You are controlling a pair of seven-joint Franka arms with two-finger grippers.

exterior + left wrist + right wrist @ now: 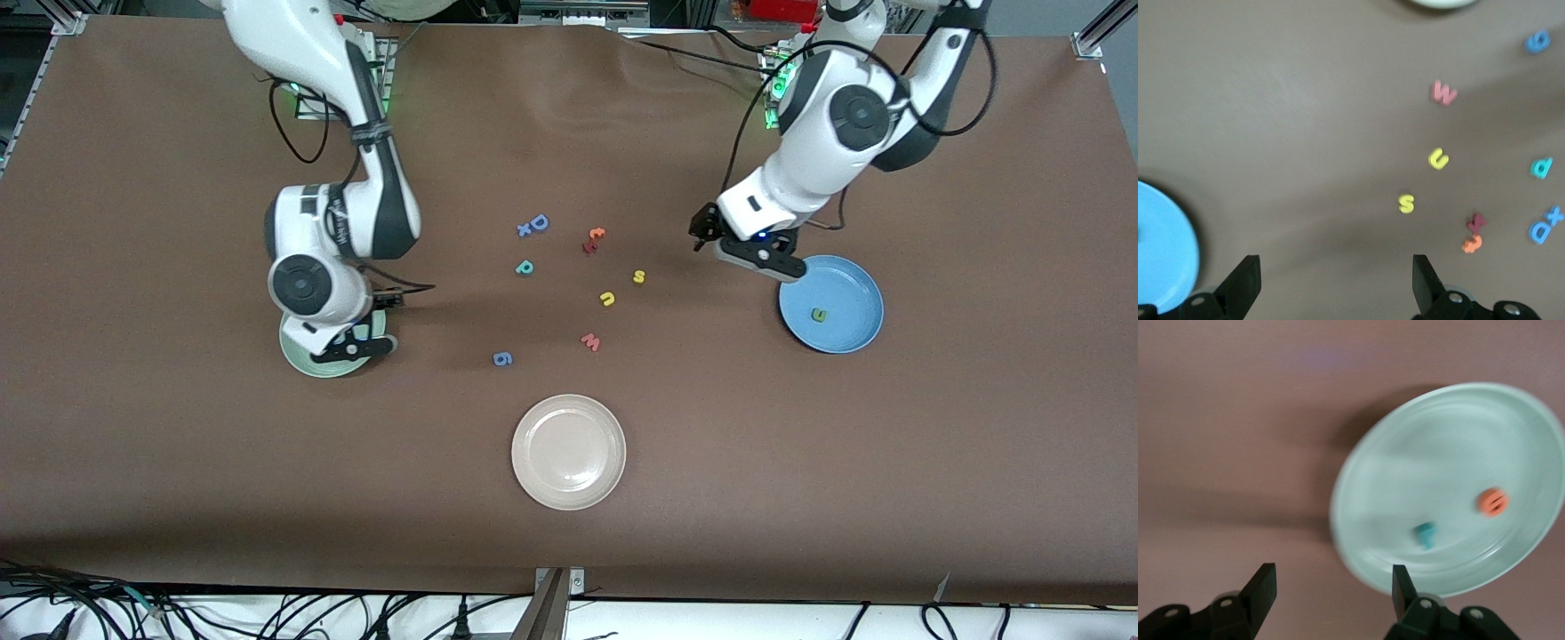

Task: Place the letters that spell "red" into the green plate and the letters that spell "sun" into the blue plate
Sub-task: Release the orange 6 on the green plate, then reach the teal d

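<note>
The green plate holds an orange "e" and a small teal "r". My right gripper hangs open and empty over that plate's rim. A green "n" lies in the blue plate. Beside that plate, toward the table's middle, my left gripper is open and empty over bare table. On the table lie the yellow "s", the yellow "u" and the teal "d".
Mid-table also has a blue "D" with a blue "x", a dark red letter touching an orange one, a pink "w" and a blue "6". An off-white plate sits nearer the front camera.
</note>
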